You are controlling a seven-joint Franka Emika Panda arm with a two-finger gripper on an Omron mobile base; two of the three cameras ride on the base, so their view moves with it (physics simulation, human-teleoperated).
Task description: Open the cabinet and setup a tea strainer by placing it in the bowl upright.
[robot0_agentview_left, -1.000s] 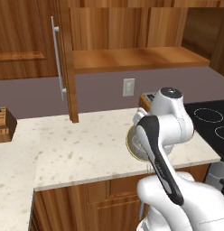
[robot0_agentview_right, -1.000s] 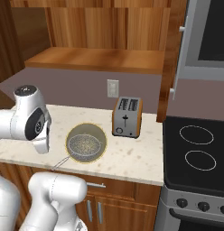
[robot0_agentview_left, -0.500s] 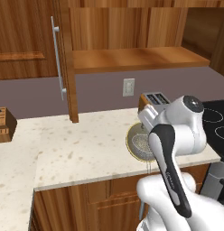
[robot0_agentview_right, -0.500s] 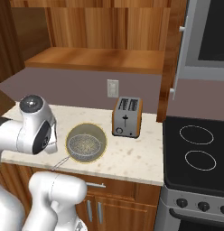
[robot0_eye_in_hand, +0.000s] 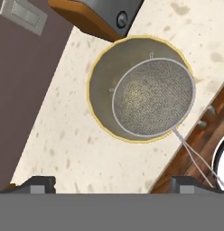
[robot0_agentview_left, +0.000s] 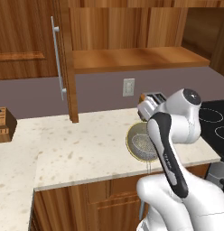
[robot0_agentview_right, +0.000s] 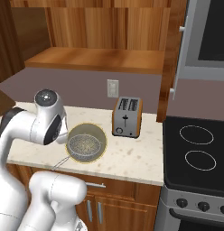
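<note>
The tea strainer (robot0_eye_in_hand: pixel 152 98) sat mesh-up inside the bowl (robot0_eye_in_hand: pixel 101 85), right there on the tabletop (robot0_eye_in_hand: pixel 64 135) just in front of the toaster (robot0_agentview_right: pixel 126 117)! Its thin wire handle ran out over the bowl's rim and past the tabletop edge, and where it ended was cut off at the hand view's border. The tool (robot0_eye_in_hand: pixel 112 182) hovered above the bowl, released, its two dark tips spread wide with nothing between them and well clear of the strainer. In the left base view the arm covered the right side of the bowl (robot0_agentview_left: pixel 134 137) and most of the toaster (robot0_agentview_left: pixel 150 100), so only part of the mesh (robot0_agentview_left: pixel 144 144) peeked out. The cabinet (robot0_agentview_left: pixel 132 27) above the toaster stood open, its door (robot0_agentview_left: pixel 64 58) swung out to the left with the silver bar handle on it; the inside looked bare, though the upper part was cut off. Right of the toaster, the stove (robot0_agentview_right: pixel 199 149) showed two rings.
</note>
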